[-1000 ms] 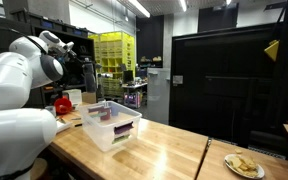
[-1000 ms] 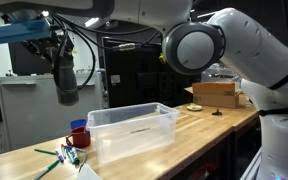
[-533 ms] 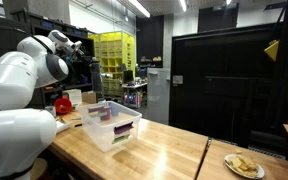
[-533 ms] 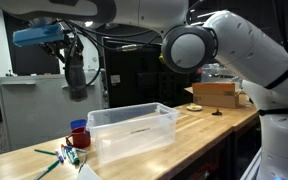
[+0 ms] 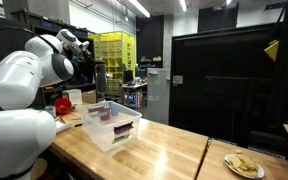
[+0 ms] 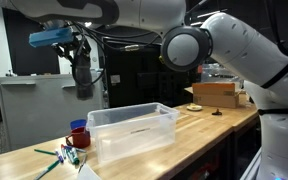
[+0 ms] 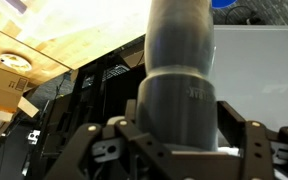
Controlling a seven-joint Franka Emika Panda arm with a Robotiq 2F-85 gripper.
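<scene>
My gripper is shut on a dark grey cylinder and holds it upright in the air, above and to the side of a clear plastic bin on the wooden table. In the wrist view the cylinder fills the middle, with the gripper's fingers pressed against both its sides. In an exterior view the gripper hangs behind the bin.
A red cup and loose markers lie beside the bin. A cardboard box stands further along the table. A plate of food sits near the table's edge. Dark cabinets stand behind.
The gripper has carried the grey cylinder sideways through the air toward the bin, still shut on it. The things on the table have not moved.
</scene>
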